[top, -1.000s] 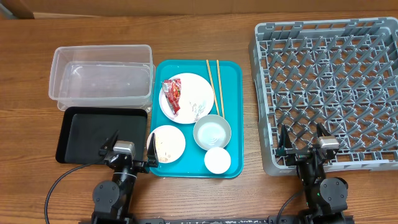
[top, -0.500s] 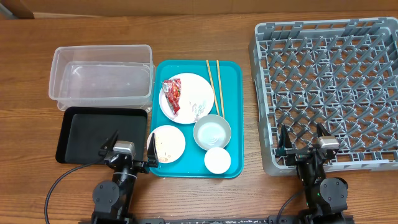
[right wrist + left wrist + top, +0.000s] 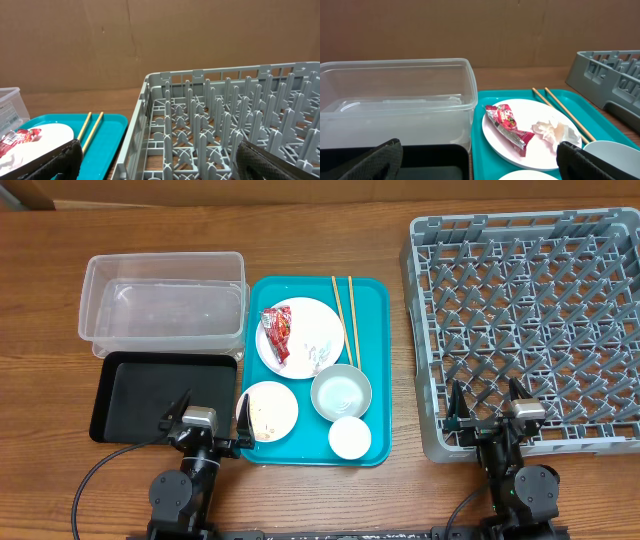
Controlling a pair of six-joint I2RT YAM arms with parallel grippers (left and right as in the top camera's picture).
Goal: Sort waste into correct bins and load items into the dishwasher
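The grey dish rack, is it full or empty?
Empty. Overhead, the rack shows only bare pegs; the plates sit on the teal tray.

Both arms tucked low; left gripper (image 3: 210,412) and right gripper (image 3: 486,408) wide open.

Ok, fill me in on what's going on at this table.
Nothing is being handled yet. The left hand and right hand sit open and empty at the near edge of the table. The red wrapper and tissue lie on the large plate on the teal tray, alongside a smaller plate, bowl, cup and chopsticks. The clear tub, black tray and grey rack look empty.
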